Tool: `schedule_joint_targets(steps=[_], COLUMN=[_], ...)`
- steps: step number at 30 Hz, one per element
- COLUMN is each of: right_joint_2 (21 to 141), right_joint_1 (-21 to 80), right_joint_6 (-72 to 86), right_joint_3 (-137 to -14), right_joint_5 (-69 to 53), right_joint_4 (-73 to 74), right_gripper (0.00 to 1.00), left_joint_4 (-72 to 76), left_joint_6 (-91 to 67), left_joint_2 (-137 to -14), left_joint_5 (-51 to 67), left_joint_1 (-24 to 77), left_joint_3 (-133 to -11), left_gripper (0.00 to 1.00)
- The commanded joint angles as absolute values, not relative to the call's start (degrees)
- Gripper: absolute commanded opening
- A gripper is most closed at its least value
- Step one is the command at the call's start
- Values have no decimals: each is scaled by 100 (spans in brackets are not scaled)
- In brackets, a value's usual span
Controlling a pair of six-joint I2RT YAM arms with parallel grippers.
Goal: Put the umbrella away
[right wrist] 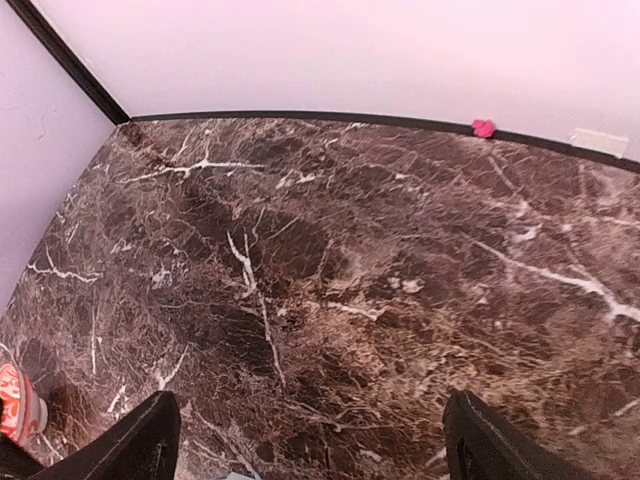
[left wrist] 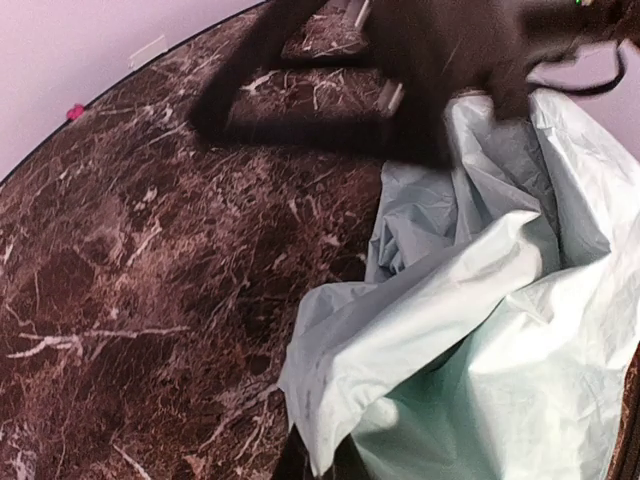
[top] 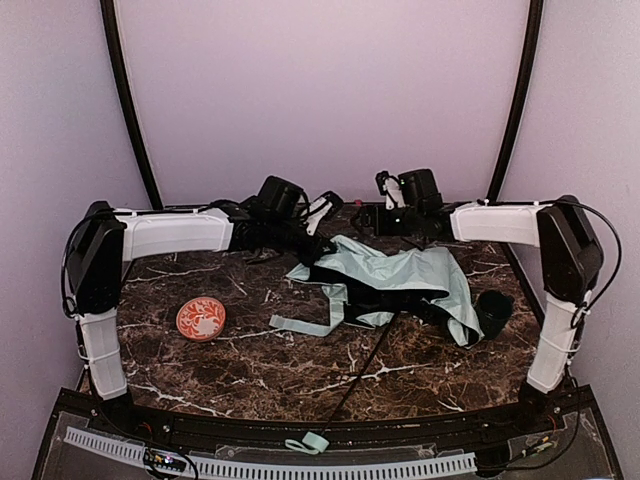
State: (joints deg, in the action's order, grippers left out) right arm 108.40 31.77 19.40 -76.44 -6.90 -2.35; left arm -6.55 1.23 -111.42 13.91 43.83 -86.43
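The umbrella (top: 395,278) lies half-open at the middle of the table, its pale mint fabric crumpled over the black lining. Its thin black shaft (top: 365,365) runs toward the near edge. The mint handle with strap (top: 312,441) hangs past that edge. My left gripper (top: 323,212) is at the fabric's far-left corner. In the left wrist view the fabric (left wrist: 480,330) partly covers the jaws, and no open fingers show. My right gripper (top: 384,213) hovers at the far side of the umbrella. Its fingers (right wrist: 140,445) stand wide apart and empty over bare marble.
An orange patterned dish (top: 200,318) sits at the left and shows in the right wrist view (right wrist: 15,402). A dark cup (top: 494,308) stands at the fabric's right edge. The back wall and a black frame ring the marble table (top: 250,370).
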Motion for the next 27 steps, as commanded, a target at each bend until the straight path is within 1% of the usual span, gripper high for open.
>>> schedule_joint_targets(steps=[1,8,11,13,16,18,21,23,26,27], right_joint_2=[10269,9614,9193,8760,8436,8398,8670,9219,9934,10111], right_joint_1=[3040,2933,3051,3302,3984,4463,5081,5394,5629,5700], right_joint_6=[1829,1899,1920,1982,2164,2471,2914,3139,3241,3285], right_joint_3=[-8079,-7766,-7684,-7533,-7279,-7085,-6734,-6697,-6724,-6746], right_joint_5=[-527,-180,355,1018,2040,2358,2031,1643,548,399], right_joint_4=[633,1346,1690,1883,2240,2419,2240,2141,1666,1538], right_gripper=[92,91,87,84,80,78,76,77,81,81], left_joint_4=[-447,-357,-245,22,598,972,1330,1386,1553,1603], left_joint_6=[-42,-329,-964,-1514,-2110,-2343,-2649,-2796,-3031,-3095], left_joint_2=[-10920,-10750,-10602,-10428,-10039,-9827,-9552,-9388,-9089,-8992], left_joint_5=[1463,1200,1031,916,557,496,464,307,54,-3], left_joint_1=[4324,4271,4084,3909,3768,3765,3763,3762,3764,3765], left_joint_3=[-8323,-8183,-7874,-7470,-6742,-6351,-5872,-5650,-5270,-5113], left_gripper=[0,0,0,0,0,0,0,0,0,0])
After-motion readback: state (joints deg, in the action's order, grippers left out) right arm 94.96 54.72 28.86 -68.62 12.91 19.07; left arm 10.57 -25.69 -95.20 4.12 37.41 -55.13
